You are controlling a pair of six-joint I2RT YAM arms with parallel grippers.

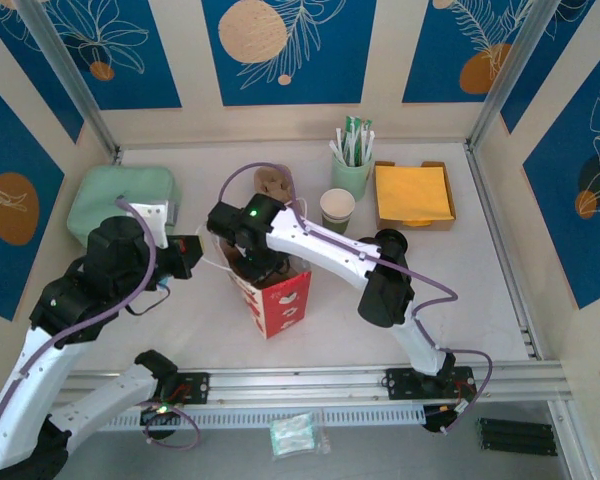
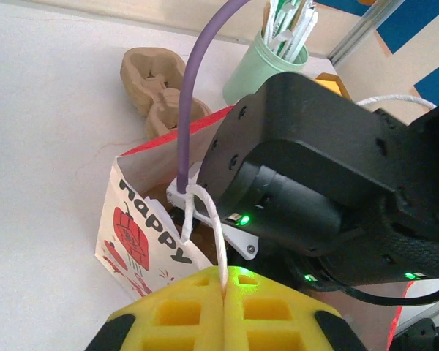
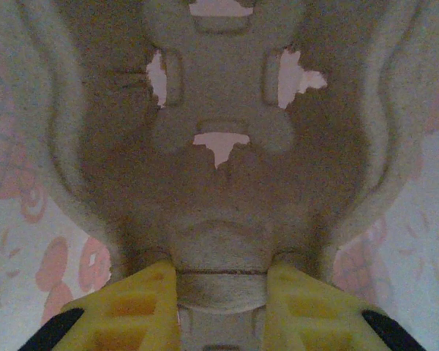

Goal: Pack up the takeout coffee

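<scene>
Across the white tabletop [image 1: 460, 300], a plain matte surface with little clutter; along its near edge an aluminium rail [image 1: 310, 385], both arm bases bolted to it. Around three sides, cream walls set with blue panels [image 1: 285, 40] of white leaf outlines and tan or orange discs. At the back corners, slanted aluminium posts [image 1: 75, 85].

At centre, upright and open-mouthed, a red-and-white paper bag [image 1: 280, 298]. Pinched between the yellow pads of the left end effector [image 2: 224, 281], pads pressed fully together on it: the bag's white string handle [image 2: 220, 256], rising from the near wall of the bag. Down inside the bag, the right end effector [image 3: 221, 285], part open, straddling a raised ridge of a brown pulp cup carrier [image 3: 219, 219], with pale, pink-printed bag paper on either side.

Behind the bag, flat on the tabletop, a second loose carrier [image 1: 273, 182]. Right of that, toward the back, the takeout coffee cup [image 1: 337, 208]: upright, mouth open, outside the bag, just in front of the mint tumbler [image 1: 351, 178] of sticks and left of the tray of yellow napkins [image 1: 413, 192]. At back left, a pale green rounded object [image 1: 110, 195], partly hidden by the left arm.
</scene>
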